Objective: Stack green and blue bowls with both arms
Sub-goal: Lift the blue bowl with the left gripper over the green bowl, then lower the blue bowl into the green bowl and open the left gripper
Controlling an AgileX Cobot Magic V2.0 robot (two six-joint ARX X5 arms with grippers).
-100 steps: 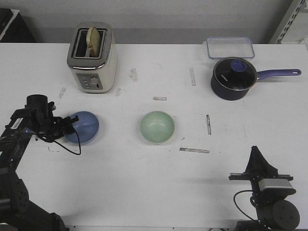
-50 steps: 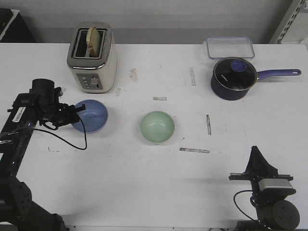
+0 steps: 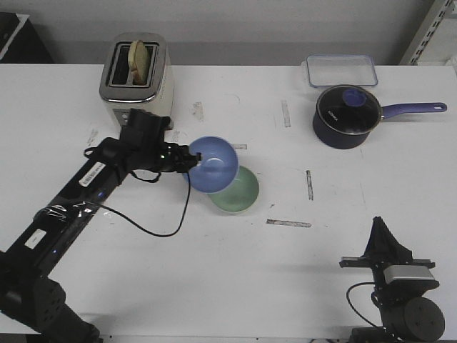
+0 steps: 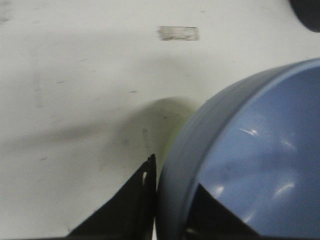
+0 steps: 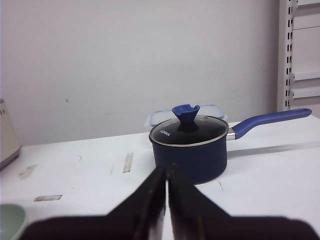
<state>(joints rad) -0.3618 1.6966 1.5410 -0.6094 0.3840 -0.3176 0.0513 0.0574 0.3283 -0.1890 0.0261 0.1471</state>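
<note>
A wide white bench (image 3: pixel 214 279), marked with scuffs and short strips of tape, fills most of the front view. The long black left arm (image 3: pixel 78 193) is stretched from the lower left corner toward the centre of the frame. A cream and chrome toaster (image 3: pixel 137 86) with a slice of bread in one slot is placed at the upper left. A dark navy saucepan (image 3: pixel 346 116) with a glass lid and a long blue handle is seen at the upper right, and a clear rectangular plastic container (image 3: pixel 341 70) lies just behind it. The black right arm (image 3: pixel 391 275) is parked at the lower right corner.

The light periwinkle blue bowl (image 3: pixel 213 164) is held just left of centre, tilted, and its lower right part overlaps the upper left rim of the pale mint green bowl (image 3: pixel 239 191), which rests on the bench at centre. Whether the two bowls touch cannot be told.

The left gripper (image 3: pixel 191 166) is at the blue bowl's left edge; in the left wrist view its fingers (image 4: pixel 135 205) are clamped on the bowl's rim, one outside and one inside. In the right wrist view the right gripper (image 5: pixel 166 176) is seen with its fingers (image 5: pixel 150 192) pressed together, pinching nothing.
</note>
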